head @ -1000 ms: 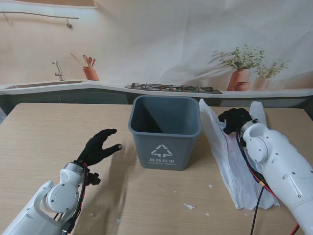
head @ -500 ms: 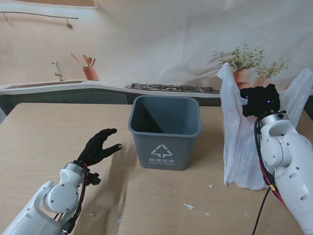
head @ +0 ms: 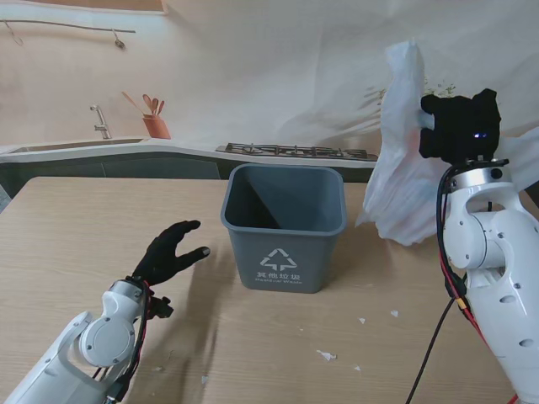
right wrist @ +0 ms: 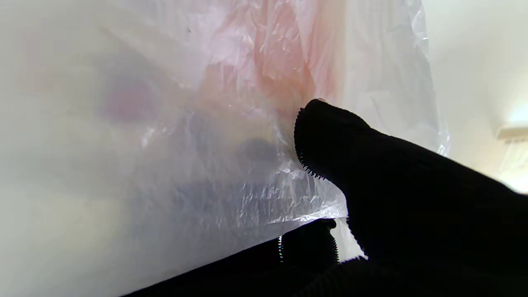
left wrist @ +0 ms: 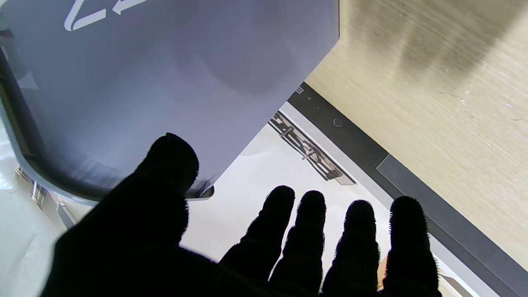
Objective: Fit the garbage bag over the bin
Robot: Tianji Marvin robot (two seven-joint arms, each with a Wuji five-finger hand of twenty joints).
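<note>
The grey bin (head: 285, 227) stands upright in the middle of the table, its mouth uncovered and a white recycling mark on its front. My right hand (head: 459, 124) is raised high to the right of the bin, shut on the translucent white garbage bag (head: 400, 181), which hangs clear of the table. In the right wrist view the bag (right wrist: 185, 123) fills the picture, pinched under my black thumb (right wrist: 330, 136). My left hand (head: 171, 251) hovers open left of the bin, fingers spread. The left wrist view shows the bin's wall (left wrist: 165, 82) close beyond those fingers (left wrist: 359, 235).
Small white scraps (head: 327, 355) lie on the wooden table (head: 76, 227) nearer to me than the bin. Behind the table hangs a kitchen backdrop with a printed stove (head: 295, 151) and potted plants.
My right hand has lifted the garbage bag off the table, from lying beside the bin to hanging high in the air. The left hand and the bin have stayed put.
</note>
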